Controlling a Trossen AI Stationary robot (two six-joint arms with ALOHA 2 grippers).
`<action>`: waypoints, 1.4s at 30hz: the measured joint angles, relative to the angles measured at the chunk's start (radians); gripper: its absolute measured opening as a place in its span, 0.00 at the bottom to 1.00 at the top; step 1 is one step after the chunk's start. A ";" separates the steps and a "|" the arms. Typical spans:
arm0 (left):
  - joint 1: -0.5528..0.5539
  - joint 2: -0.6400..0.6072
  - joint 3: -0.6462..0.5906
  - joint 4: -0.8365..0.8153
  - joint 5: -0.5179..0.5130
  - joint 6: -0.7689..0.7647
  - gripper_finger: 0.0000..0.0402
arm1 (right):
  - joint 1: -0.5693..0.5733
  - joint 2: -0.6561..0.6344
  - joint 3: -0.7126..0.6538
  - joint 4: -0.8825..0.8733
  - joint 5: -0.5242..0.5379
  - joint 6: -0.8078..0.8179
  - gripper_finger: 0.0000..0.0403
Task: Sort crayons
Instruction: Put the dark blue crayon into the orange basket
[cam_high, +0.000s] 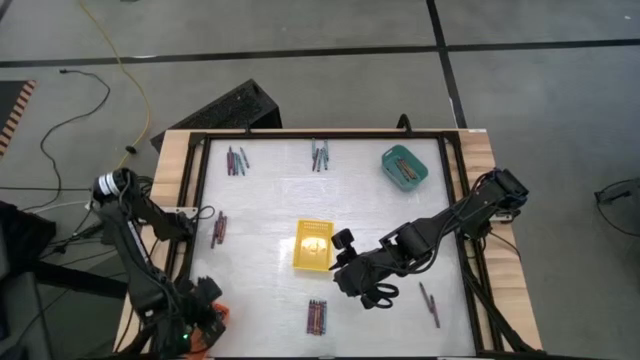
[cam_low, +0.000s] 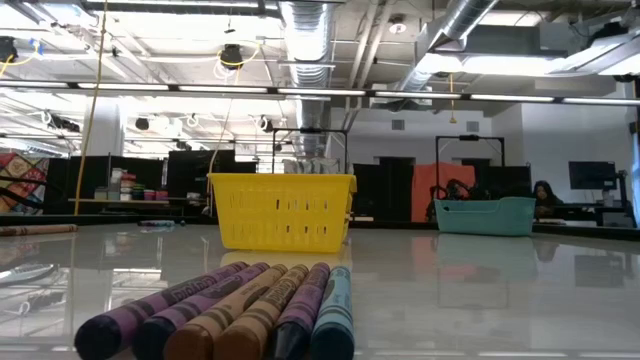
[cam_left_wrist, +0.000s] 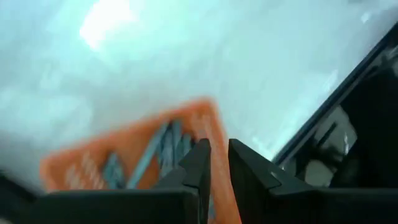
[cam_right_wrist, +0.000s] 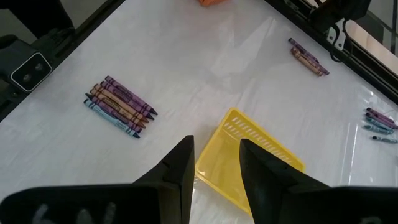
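Tray at counter centre. Second tray at far right corner, crayons inside. Third tray at near left corner, crayons inside, under left end effector. Crayon bundle near edge, before centre tray. Right end effector just right of centre tray. Other bundles along far and left edges.

The left claw hangs with a narrow gap between its dark fingers over an orange tray holding bluish crayons, on the pale tabletop near its dark-framed edge.
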 joint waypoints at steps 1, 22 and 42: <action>0.021 -0.010 0.000 -0.019 -0.023 0.028 0.12 | 0.000 0.000 0.000 0.000 0.000 0.000 0.33; 0.796 -0.084 0.001 -0.278 -0.257 0.771 0.23 | 0.000 0.000 0.000 -0.033 0.000 0.058 0.33; 1.543 -0.084 -0.074 -0.017 -0.026 1.278 0.23 | 0.044 0.000 -0.215 0.051 0.001 0.171 0.33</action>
